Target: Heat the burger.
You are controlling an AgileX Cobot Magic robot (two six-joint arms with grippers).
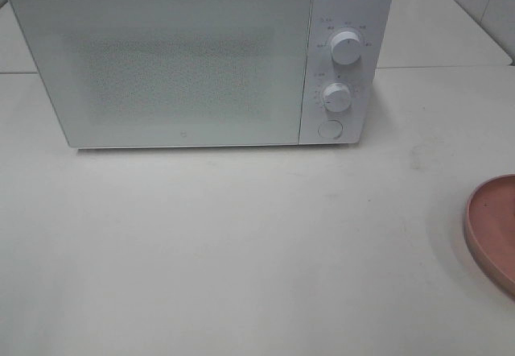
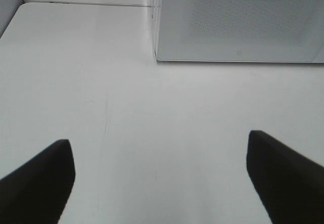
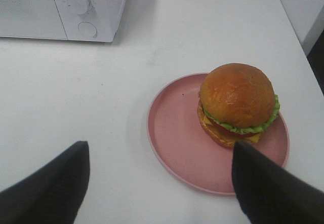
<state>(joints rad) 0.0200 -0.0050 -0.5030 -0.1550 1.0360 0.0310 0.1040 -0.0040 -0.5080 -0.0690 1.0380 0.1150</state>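
A white microwave [image 1: 201, 58] is seen at the back of a white table [image 1: 241, 251], with its door closed. Two round knobs [image 1: 346, 48] and one round button [image 1: 329, 129] are placed on its right panel, one under the other. At the right edge of the high view only a part of a pink plate [image 1: 495, 227] is visible.

In the right wrist view the burger [image 3: 238, 105] is shown standing on the plate, toward one side of it and not in the middle. Its brown bun, green lettuce and a yellow and red layer can be seen. The right gripper [image 3: 159, 183] is held above the table near the plate, its jaws partly open, and nothing is held between them. The burger is not touched by it.

The left gripper [image 2: 162, 183] is held over bare table in front of the microwave, with wide jaws and also nothing between them.
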